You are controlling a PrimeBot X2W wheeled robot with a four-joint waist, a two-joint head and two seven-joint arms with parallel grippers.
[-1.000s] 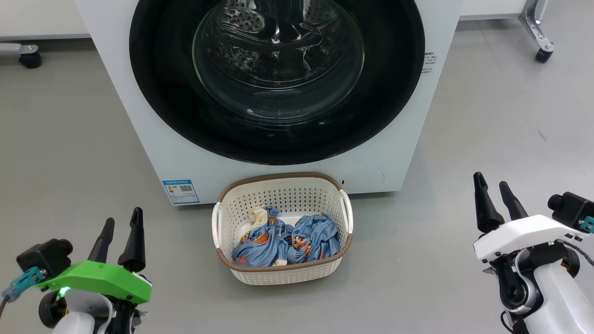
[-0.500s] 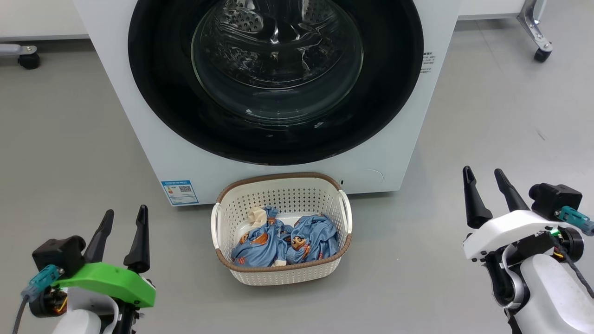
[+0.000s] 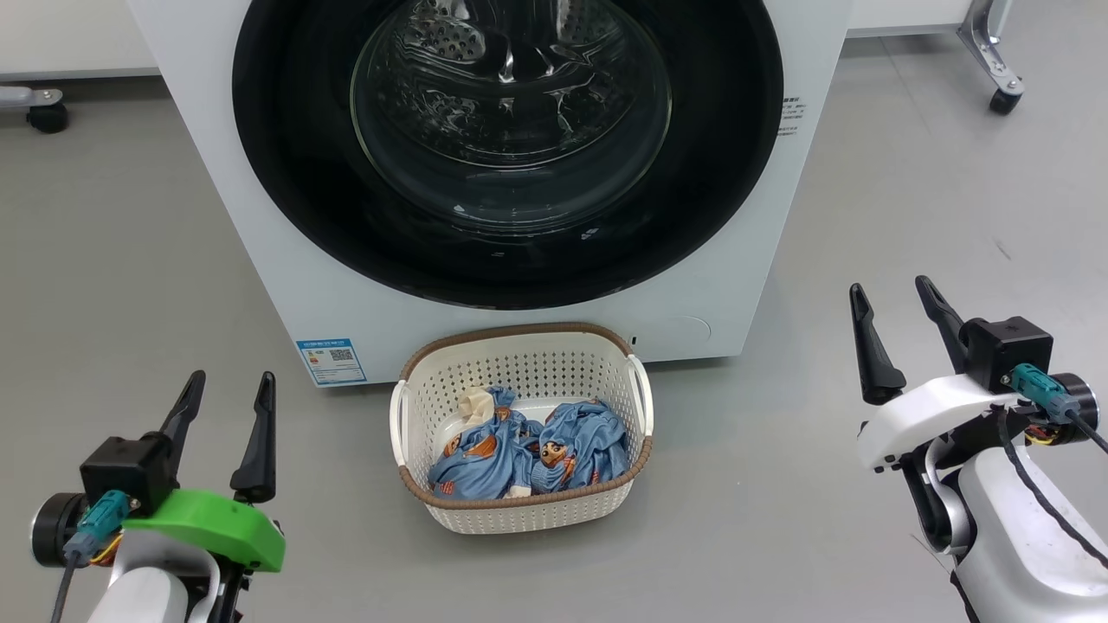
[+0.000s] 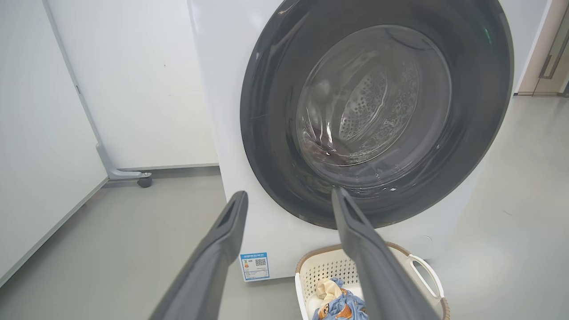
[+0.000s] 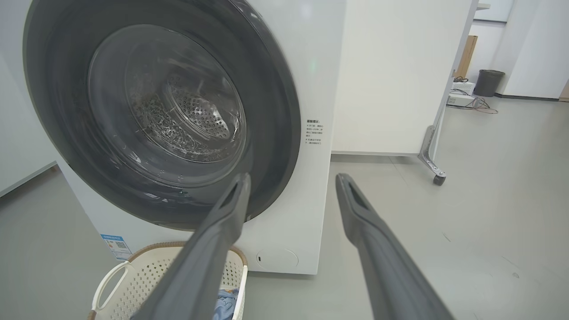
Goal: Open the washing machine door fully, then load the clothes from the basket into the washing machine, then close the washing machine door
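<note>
The white washing machine [image 3: 277,285] stands ahead with its round black-rimmed door [image 3: 286,164] shut flat against the front. On the floor before it sits the cream basket [image 3: 524,515], holding light-blue clothes [image 3: 528,450] with orange figures. My left gripper [image 3: 227,391] hovers open at the lower left, away from the basket. My right gripper [image 3: 892,292] is open at the right, level with the machine's lower corner. The left wrist view shows the door [image 4: 275,133], the basket [image 4: 418,271] and the clothes [image 4: 340,304] past my open fingers [image 4: 222,249]. The right wrist view shows the door [image 5: 275,120] and the basket [image 5: 138,280].
Grey floor spreads on both sides of the machine. Castor feet of white partitions stand at the far left [image 3: 39,108] and far right [image 3: 995,82]. A blue label [image 3: 331,361] marks the machine's lower left corner. A dark bin [image 5: 487,82] stands far off.
Both grippers have risen slightly and turned, the right one drifting left toward the machine. The head view has shifted a little. Basket, clothes and door are as before.
</note>
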